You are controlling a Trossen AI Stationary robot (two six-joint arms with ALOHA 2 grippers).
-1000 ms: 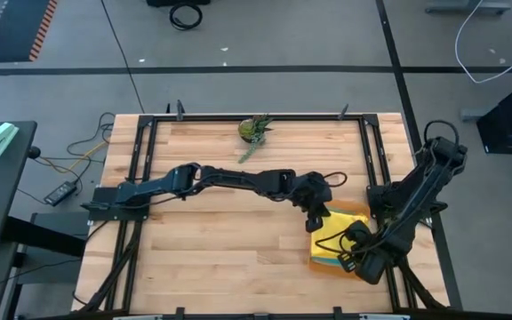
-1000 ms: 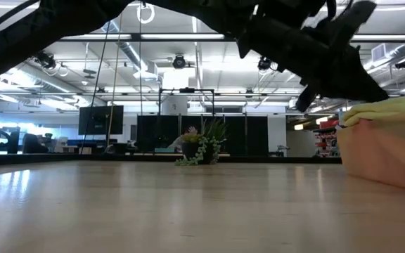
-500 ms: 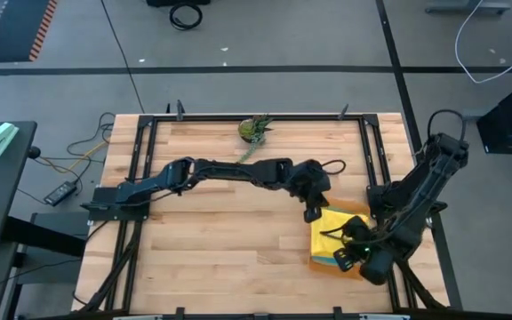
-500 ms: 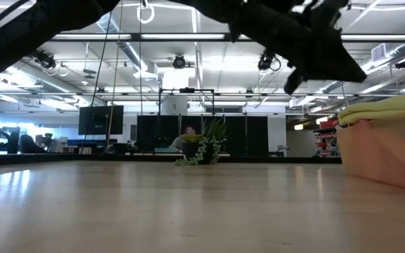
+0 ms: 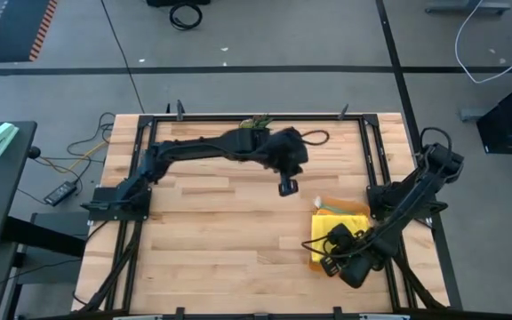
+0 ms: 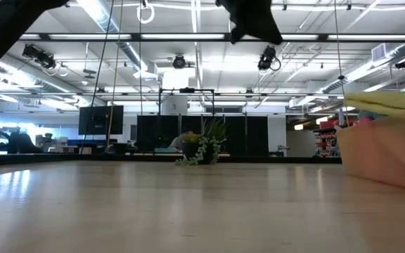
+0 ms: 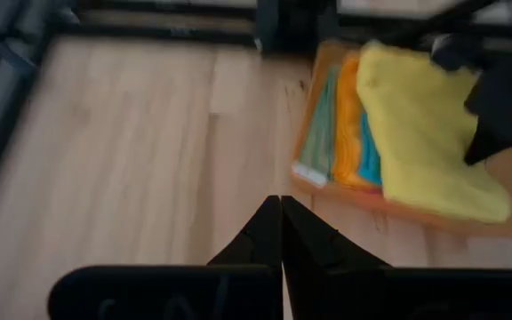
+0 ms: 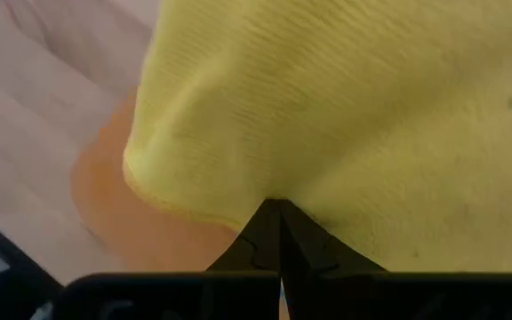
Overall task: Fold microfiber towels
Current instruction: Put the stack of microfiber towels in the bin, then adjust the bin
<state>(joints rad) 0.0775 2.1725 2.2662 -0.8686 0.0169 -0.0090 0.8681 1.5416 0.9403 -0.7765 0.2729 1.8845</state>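
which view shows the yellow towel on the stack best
The left wrist view: the whole yellow towel lies atop the stack. The high view has the right gripper covering part, the low view only an edge, the right wrist view only fabric.

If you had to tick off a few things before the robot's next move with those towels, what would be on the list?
1. Left gripper clear of the stack, raised mid-table: ok.
2. Left fingers shut, empty: ok.
3. Right gripper pinching the yellow towel: shut at its edge; actual hold cannot tell.
4. Folded towels stacked in the orange box: ok.
5. Yellow towel folded flat: ok.
6. Plant well away from the work: ok.
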